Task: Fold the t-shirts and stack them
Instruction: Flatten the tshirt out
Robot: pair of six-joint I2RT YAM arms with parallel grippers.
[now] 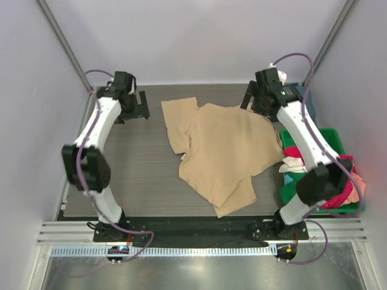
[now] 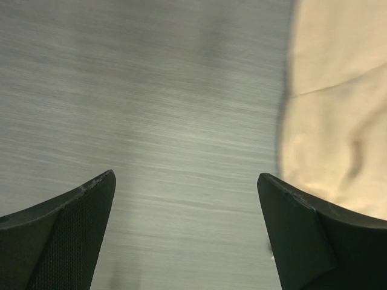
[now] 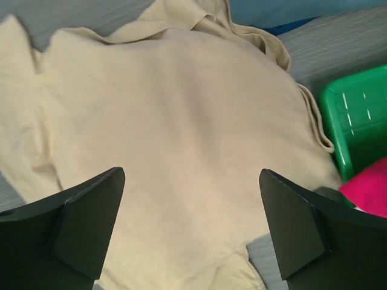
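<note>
A tan t-shirt (image 1: 224, 151) lies spread and rumpled in the middle of the table, one sleeve toward the back left. In the right wrist view the tan t-shirt (image 3: 175, 121) fills most of the picture. My right gripper (image 3: 191, 172) hangs open above it with nothing between its fingers; from above the right gripper (image 1: 249, 96) sits over the shirt's back right edge. My left gripper (image 2: 186, 175) is open over bare table, with the tan t-shirt (image 2: 338, 109) just to its right. The left gripper (image 1: 142, 106) is at the back left.
A green bin (image 1: 329, 136) stands at the table's right edge, holding a magenta shirt (image 1: 344, 188) and a pale peach one (image 1: 294, 163). The bin's wall (image 3: 357, 115) and magenta cloth (image 3: 370, 194) also show in the right wrist view. Something blue (image 3: 290, 11) lies behind the tan shirt.
</note>
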